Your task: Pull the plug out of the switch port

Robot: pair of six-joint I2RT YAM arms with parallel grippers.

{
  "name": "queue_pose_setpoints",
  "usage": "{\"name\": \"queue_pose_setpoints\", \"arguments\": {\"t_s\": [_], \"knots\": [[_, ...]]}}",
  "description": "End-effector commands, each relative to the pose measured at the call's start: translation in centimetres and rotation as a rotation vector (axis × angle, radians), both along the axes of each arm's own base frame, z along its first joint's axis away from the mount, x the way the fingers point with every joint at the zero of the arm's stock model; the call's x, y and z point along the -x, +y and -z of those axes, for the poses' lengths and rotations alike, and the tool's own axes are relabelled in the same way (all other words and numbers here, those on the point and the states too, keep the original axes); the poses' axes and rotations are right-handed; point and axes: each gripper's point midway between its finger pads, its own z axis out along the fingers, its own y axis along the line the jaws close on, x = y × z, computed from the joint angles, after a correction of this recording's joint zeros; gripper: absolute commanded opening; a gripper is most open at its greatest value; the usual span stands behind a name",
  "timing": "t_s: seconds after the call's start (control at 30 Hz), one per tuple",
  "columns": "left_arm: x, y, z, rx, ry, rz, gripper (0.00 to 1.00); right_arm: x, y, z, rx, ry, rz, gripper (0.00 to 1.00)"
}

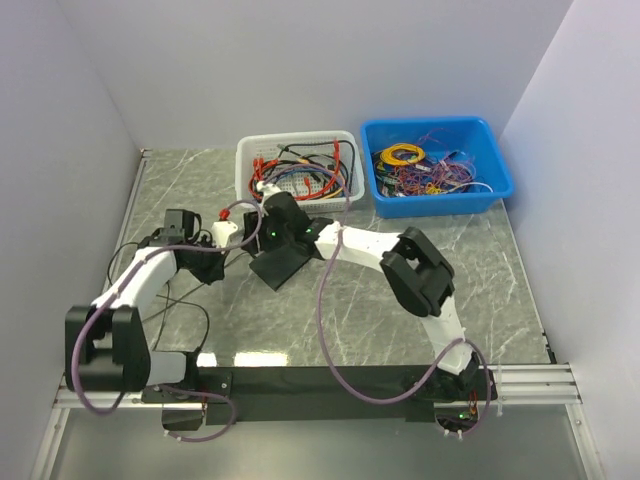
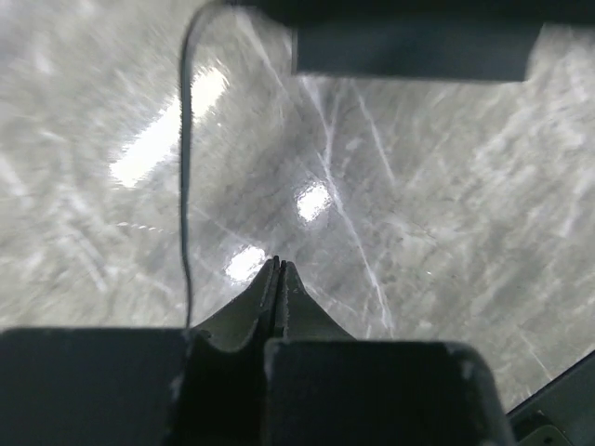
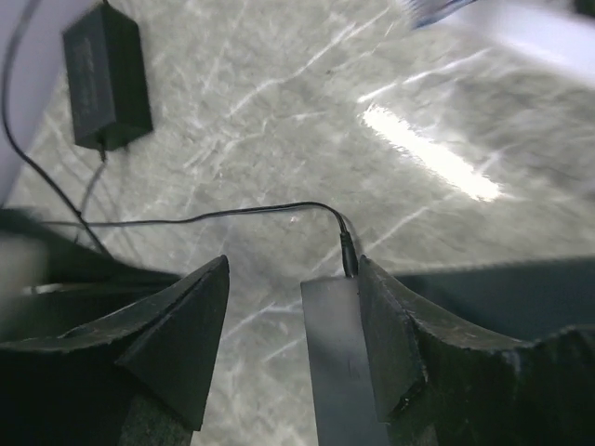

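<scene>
The switch [image 1: 280, 264] is a flat black box on the marble table, tilted, below my right gripper [image 1: 272, 228]. In the right wrist view its thin edge [image 3: 339, 353] stands between the open jaws. It rests against the right finger [image 3: 400, 334], and a gap separates it from the left finger. The black plug [image 3: 348, 251] sits in the switch's end, and its thin cable [image 3: 232, 216] runs off left. My left gripper [image 2: 279, 265] is shut with nothing between its fingers, just left of the switch in the top view [image 1: 222, 236]. A black cable [image 2: 184, 186] passes beside it.
A black power brick [image 3: 107, 74] lies on the table, far left in the right wrist view. The white mesh basket [image 1: 295, 165] of wires and a blue bin [image 1: 435, 165] of wires stand at the back. A dark blurred block [image 2: 409, 42] crosses the top of the left wrist view.
</scene>
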Motion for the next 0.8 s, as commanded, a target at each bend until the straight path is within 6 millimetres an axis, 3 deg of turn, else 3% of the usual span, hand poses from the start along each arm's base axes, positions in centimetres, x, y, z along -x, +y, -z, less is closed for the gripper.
{"name": "queue_pose_setpoints", "arguments": {"t_s": [0.0,0.17,0.37,0.47,0.5,0.6,0.63,0.67,0.77], "knots": [[0.0,-0.5,-2.4,0.037,-0.068,0.006,0.00,0.5,1.4,0.1,0.022,-0.011,-0.061,0.64],[0.3,0.1,-1.5,0.023,-0.051,-0.014,0.00,2.1,0.0,3.1,0.075,0.001,-0.035,0.63],[-1.1,1.2,-0.9,0.025,-0.035,-0.083,0.01,2.0,0.2,4.2,0.136,-0.067,-0.037,0.63],[-2.9,0.7,-2.0,0.051,-0.063,-0.076,0.24,1.5,-0.5,5.3,0.227,-0.113,-0.026,0.63],[-3.3,0.5,-2.2,0.059,-0.068,-0.066,0.39,1.9,-1.0,6.0,0.259,-0.111,-0.037,0.63],[-4.7,-0.8,-2.7,0.081,-0.114,0.015,0.58,3.8,-2.3,7.2,0.297,-0.158,-0.105,0.62],[-5.1,-0.9,-2.7,0.081,-0.130,0.029,0.60,4.7,-2.5,6.4,0.274,-0.180,-0.148,0.61],[-6.0,-2.0,-3.0,0.091,-0.191,0.102,0.62,5.8,-3.8,7.9,0.287,-0.175,-0.167,0.61],[-7.8,-2.7,-2.3,0.073,-0.265,0.210,0.64,7.7,-5.8,9.1,0.306,-0.143,-0.204,0.61]]}}
